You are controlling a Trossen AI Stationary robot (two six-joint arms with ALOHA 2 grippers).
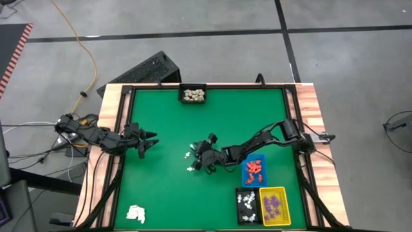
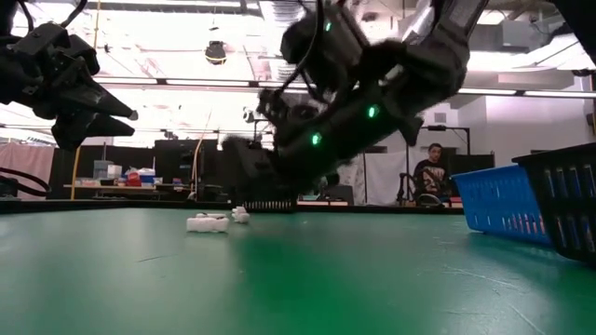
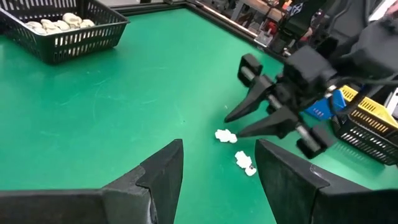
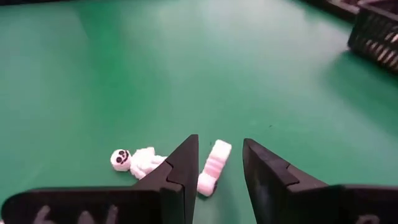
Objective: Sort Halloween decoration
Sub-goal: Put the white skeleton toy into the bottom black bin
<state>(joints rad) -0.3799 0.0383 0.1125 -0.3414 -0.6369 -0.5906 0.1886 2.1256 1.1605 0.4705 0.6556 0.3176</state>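
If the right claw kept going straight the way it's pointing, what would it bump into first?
Most likely the small white piece lying between the right gripper's open fingers. The skeleton figurine sits just outside one finger, and beyond them there is only green mat.

Grey floor (image 1: 193,19) crossed by black tape lines (image 1: 161,35).

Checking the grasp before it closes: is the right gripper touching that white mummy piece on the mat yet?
Cannot tell. In the right wrist view the white mummy piece lies between the open right gripper fingers, but one fingertip overlaps its edge, hiding any gap or contact.
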